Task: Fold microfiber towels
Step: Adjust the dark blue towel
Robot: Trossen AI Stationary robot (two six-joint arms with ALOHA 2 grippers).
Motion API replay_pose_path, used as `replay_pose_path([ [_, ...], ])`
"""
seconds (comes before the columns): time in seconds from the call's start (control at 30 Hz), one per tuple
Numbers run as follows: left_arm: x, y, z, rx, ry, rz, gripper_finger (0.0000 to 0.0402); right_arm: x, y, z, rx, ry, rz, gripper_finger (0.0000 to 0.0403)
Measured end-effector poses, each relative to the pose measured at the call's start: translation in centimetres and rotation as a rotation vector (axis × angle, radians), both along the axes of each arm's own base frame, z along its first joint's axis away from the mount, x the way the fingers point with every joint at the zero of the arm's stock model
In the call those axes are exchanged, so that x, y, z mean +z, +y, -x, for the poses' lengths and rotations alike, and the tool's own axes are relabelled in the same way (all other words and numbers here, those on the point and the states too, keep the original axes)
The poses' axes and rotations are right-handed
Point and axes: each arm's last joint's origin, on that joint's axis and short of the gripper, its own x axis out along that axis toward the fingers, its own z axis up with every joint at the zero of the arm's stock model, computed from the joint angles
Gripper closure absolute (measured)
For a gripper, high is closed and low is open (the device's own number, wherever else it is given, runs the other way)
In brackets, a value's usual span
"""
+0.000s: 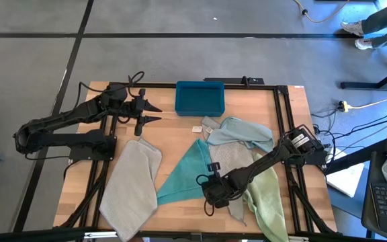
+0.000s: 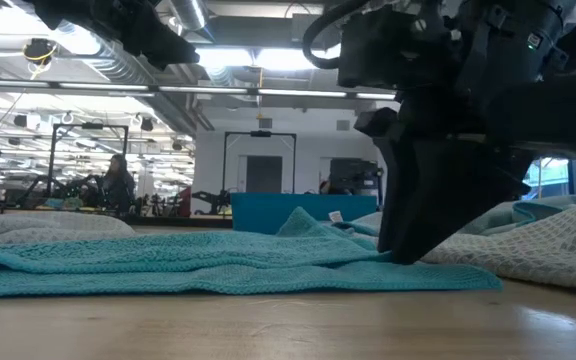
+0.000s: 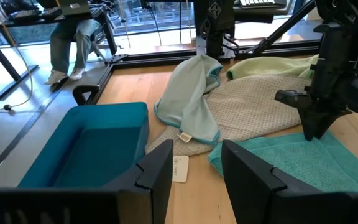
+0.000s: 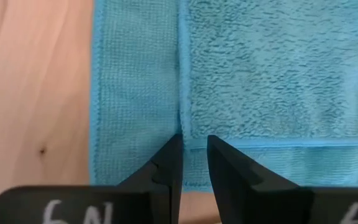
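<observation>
Teal towel (image 1: 183, 176) lay folded on the table (image 1: 173, 124), the right claw (image 1: 213, 181) part open at its edge.
Left claw (image 1: 154, 113) hovered released near the bin (image 1: 199, 97); the right claw's finger lettering was cut off, unreadable.

Fluffy teal terry towel (image 4: 272, 68) – smooth matt wooden table (image 4: 36, 93).
</observation>
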Motion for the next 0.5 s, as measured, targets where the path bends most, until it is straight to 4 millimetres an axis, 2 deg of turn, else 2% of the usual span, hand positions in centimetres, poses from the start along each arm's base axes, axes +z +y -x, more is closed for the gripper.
replay_pose_path([
  [0.23,0.0,0.0,0.0,0.0,0.0,0.0,0.0272,0.0,-0.01,0.0,0.0,-0.001,0.003,0.0333],
  [0.4,-0.01,0.0,0.0,0.0,0.0,0.0,0.0272,0.02,0.07,-0.07,0.026,0.0,-0.004,0.0387],
  [0.5,-0.01,0.0,-0.01,0.0,0.0,0.0,0.0272,0.0,-0.03,-0.17,0.054,0.015,-0.026,0.0394],
])
